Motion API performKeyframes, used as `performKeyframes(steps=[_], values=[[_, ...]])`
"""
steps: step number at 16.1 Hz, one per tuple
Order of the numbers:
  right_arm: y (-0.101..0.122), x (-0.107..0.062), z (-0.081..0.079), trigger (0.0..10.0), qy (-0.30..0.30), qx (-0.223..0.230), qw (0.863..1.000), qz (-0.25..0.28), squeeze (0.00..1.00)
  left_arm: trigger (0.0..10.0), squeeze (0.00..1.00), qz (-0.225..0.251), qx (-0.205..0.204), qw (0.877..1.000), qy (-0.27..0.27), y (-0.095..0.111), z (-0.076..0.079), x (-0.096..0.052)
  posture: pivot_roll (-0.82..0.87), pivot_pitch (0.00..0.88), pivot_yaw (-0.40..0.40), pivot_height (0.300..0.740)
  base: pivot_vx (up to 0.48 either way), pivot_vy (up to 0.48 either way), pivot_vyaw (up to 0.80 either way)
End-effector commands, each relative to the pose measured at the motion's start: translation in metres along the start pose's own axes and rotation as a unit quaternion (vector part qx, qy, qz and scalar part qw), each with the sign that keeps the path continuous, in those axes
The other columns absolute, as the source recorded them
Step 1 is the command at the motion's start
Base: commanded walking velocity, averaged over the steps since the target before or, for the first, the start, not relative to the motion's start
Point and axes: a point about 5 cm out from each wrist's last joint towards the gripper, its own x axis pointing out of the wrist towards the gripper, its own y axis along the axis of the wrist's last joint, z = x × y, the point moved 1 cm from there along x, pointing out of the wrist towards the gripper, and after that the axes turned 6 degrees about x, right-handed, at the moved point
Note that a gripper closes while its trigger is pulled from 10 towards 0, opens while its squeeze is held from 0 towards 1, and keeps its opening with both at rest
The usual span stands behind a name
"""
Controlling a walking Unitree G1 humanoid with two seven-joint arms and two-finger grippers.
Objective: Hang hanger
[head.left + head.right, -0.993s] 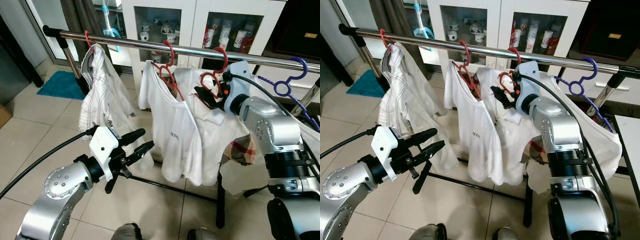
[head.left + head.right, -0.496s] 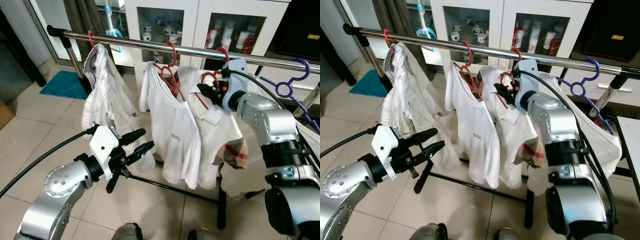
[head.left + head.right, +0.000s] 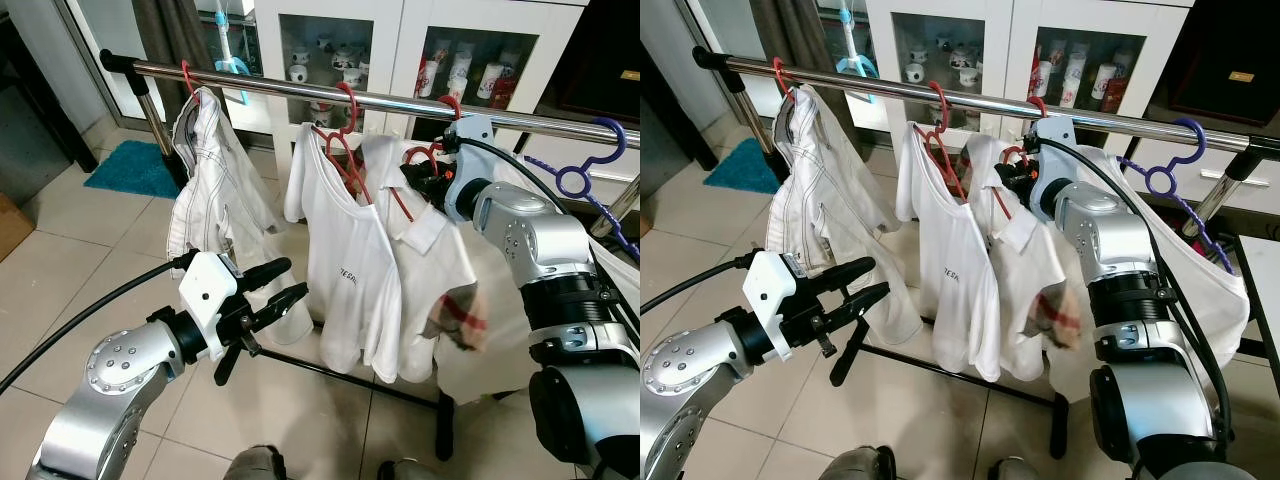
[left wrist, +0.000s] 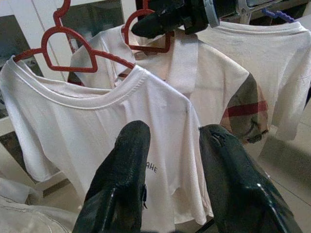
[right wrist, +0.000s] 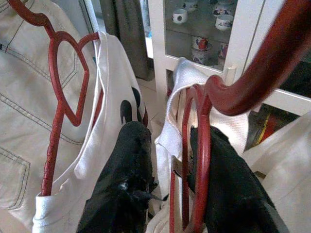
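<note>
Step in hand: seating the hook on the rail. The right gripper [image 3: 1012, 180] is raised just under the chrome clothes rail [image 3: 560, 121], its two black fingers open around the neck of the red plastic hanger [image 3: 425, 160] that carries the white polo shirt with a checked sleeve [image 3: 435, 265]. In the right wrist view a red hanger loop [image 5: 199, 160] runs between the fingers. The hook's top [image 3: 450, 103] lies at rail height; whether it bears fully on the rail cannot be told.

Next move, as judged: confirm that the hook sits over the rail, then draw the gripper back and down, clear of the collar.

Clearances: the white T-shirt on its own red hanger [image 3: 345, 250] hangs touching the polo on the robot's left. A purple plastic hanger [image 3: 585, 165] hangs near on the right, with bare rail between. The white denim jacket [image 3: 215, 200] hangs well apart at the rail's far left end.

The left gripper [image 3: 282, 288] hovers low before the garments, fingers narrowly apart, holding nothing, over tiled floor [image 3: 70, 270].
</note>
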Motion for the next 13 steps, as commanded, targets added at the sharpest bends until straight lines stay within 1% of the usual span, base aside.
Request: performKeyframes(steps=[1,7,11,13], values=[[0.007,-0.001,-0.001,0.0,0.006,-0.008,1.0,0.006,0.0,10.0,0.0,-0.006,0.003,1.0,-0.003,-0.001,-0.001,-0.001,0.02,0.085,0.075,0.74,0.0,0.0,0.0],[0.007,-0.004,-0.002,0.0,0.012,-0.012,1.0,-0.001,0.0,10.0,0.0,-0.006,0.002,1.0,-0.005,-0.001,-0.001,0.0,0.01,0.086,0.076,0.74,0.0,0.0,0.0],[0.0,-0.004,-0.009,0.0,0.007,-0.026,1.0,-0.009,0.0,10.0,0.0,-0.002,0.008,1.0,0.014,-0.001,-0.005,0.003,0.0,0.087,0.078,0.74,0.0,0.0,0.0],[0.002,-0.005,-0.012,0.0,0.002,-0.033,0.999,0.006,0.0,10.0,0.0,-0.009,0.007,1.0,0.028,-0.004,-0.007,0.005,-0.01,0.089,0.073,0.74,0.0,0.0,0.0]])
